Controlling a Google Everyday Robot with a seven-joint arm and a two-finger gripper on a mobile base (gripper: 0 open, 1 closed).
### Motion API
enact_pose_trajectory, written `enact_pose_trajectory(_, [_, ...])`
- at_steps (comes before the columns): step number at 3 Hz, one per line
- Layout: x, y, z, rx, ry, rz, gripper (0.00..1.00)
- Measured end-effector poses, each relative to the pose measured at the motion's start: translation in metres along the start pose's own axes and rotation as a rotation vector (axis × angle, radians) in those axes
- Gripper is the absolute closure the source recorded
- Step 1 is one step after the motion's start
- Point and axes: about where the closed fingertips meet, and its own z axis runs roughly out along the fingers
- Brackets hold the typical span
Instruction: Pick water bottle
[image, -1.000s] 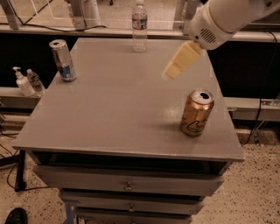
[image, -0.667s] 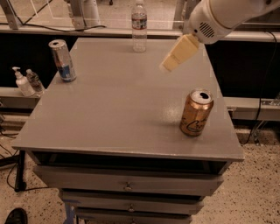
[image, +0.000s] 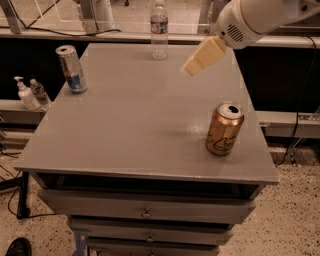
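The water bottle (image: 159, 31) stands upright at the far edge of the grey table (image: 135, 115), a clear slim bottle with a white cap and a red-white-blue label band. My gripper (image: 203, 56) hangs in the air over the far right part of the table, to the right of the bottle and a little nearer to me, apart from it. It holds nothing that I can see. The white arm reaches in from the upper right.
A gold can (image: 224, 128) stands upright near the table's right front. A silver-blue can (image: 71, 69) stands at the far left. A white pump dispenser (image: 23, 94) and a tiny clear bottle (image: 39, 92) sit on a ledge left of the table. Drawers are below the tabletop.
My gripper has moved up and toward the far edge of the table, closer to the water bottle. The bottle and both cans have not moved.
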Motion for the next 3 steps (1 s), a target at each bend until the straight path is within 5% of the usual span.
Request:
enact_pose_trajectory(1, [-0.011,-0.042,0.025,0.078,-0.088,0.084,0.00])
enact_pose_trajectory(2, [-0.019,-0.086,0.061,0.104,-0.162,0.181,0.00])
enact_pose_trajectory(3, [-0.038,-0.113,0.097,0.073,-0.223,0.238,0.00])
